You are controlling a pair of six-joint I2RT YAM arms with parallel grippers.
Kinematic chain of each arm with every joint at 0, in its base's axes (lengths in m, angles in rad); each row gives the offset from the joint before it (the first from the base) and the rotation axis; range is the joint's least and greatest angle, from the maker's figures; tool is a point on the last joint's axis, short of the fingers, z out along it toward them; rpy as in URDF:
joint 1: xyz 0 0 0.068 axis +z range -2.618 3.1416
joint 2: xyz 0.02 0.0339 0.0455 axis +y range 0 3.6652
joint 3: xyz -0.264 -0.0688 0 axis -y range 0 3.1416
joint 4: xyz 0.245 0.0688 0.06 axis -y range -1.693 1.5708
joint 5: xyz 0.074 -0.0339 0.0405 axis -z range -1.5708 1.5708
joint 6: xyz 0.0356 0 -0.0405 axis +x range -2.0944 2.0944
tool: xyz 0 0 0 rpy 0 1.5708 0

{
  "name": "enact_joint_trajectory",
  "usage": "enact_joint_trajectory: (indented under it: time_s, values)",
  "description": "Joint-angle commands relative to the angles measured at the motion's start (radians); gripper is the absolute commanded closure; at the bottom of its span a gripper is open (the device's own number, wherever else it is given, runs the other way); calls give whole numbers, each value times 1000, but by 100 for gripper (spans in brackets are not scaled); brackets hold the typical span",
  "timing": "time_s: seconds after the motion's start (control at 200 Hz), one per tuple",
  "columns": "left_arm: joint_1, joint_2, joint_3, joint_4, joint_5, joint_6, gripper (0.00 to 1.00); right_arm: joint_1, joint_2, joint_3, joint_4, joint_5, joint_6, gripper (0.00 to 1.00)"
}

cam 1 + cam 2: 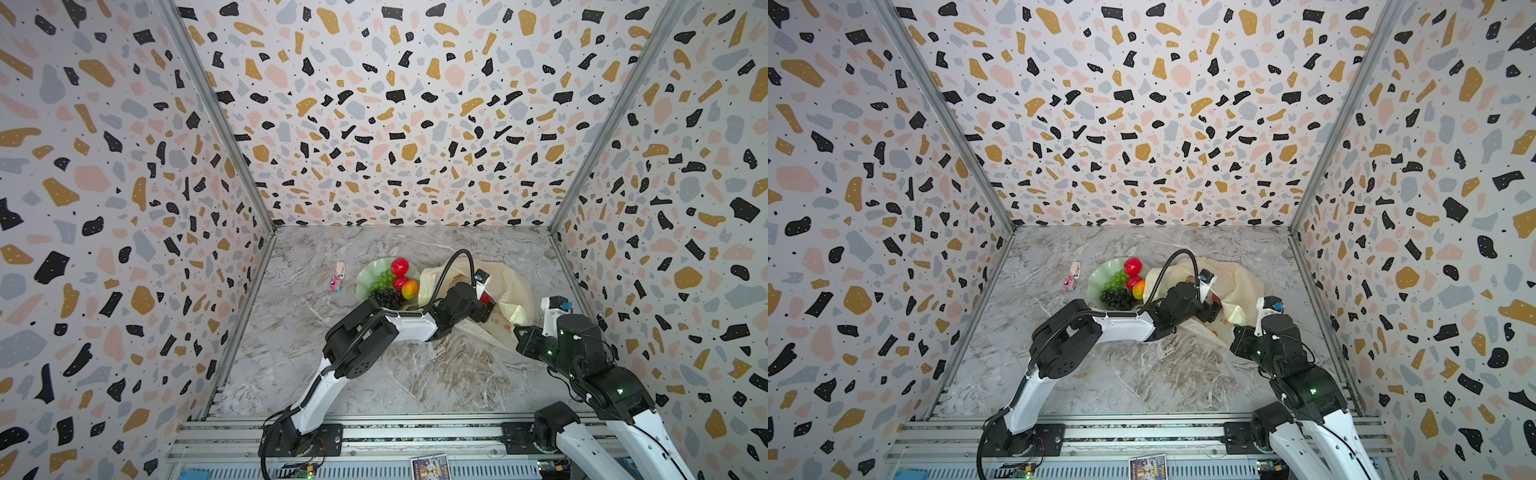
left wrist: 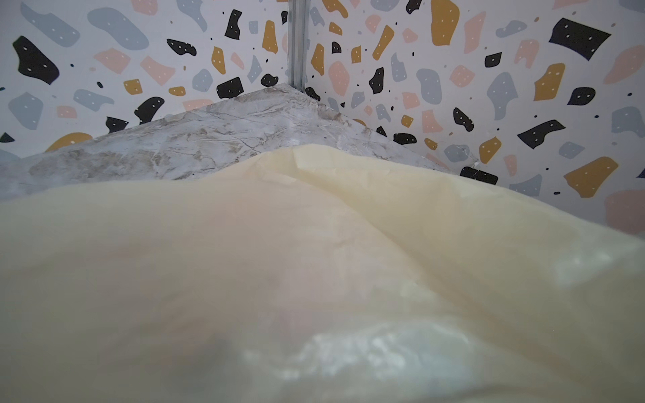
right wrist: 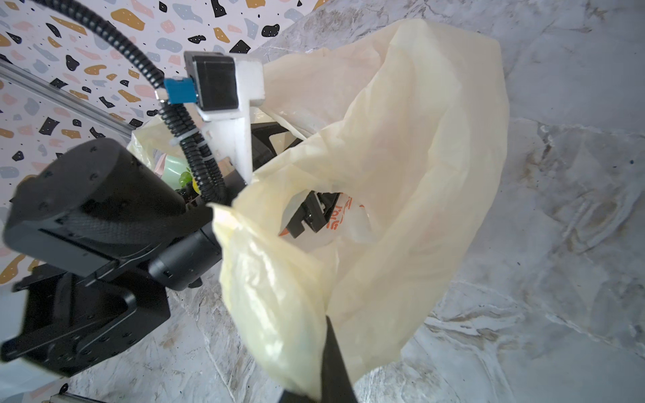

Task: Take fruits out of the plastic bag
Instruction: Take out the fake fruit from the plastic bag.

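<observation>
1. The pale green plate (image 1: 362, 277) already holds a green grape bunch (image 1: 384, 281) and a red apple (image 1: 400, 266). A careless drop could roll them off.
2. The left gripper (image 1: 487, 307) is inside the plastic bag (image 1: 515, 291), and its jaws stand open. It might snag film along with the red fruit (image 1: 485, 297).
3. The right gripper (image 1: 518, 332) is clenched on the bag's edge. A slip would collapse the mouth.

Left arm (image 1: 411, 326) outstretched, left claw (image 1: 485, 309) low; right claw (image 3: 328, 335) tight on plastic bag (image 3: 401, 174).

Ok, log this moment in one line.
left gripper: inside plastic bag | right gripper: shut on plastic bag edge | green plate: green grapes, black grapes, red apples, peach
</observation>
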Motion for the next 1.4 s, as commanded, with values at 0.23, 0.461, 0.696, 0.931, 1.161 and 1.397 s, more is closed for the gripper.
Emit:
enact_joint_trajectory:
  time_s: [0.23,0.461,0.696,0.931,1.161,1.397]
  values:
    - [-9,128,142,28,-42,-52,18,6,-17,-37,20,-24,21,98]
    - [-9,195,215,5,-71,-65,17,8,-24,-35,13,-23,16,98]
    - [-9,267,296,-15,-84,-70,19,9,-31,-43,1,-25,12,98]
    - [-7,295,330,-15,-80,-65,34,9,-48,-42,-18,-17,12,98]
    - [-6,269,310,-3,-73,-40,46,9,-56,-46,-15,-15,16,99]
    - [-6,215,258,21,-76,-33,54,10,-57,-49,-7,-5,26,99]
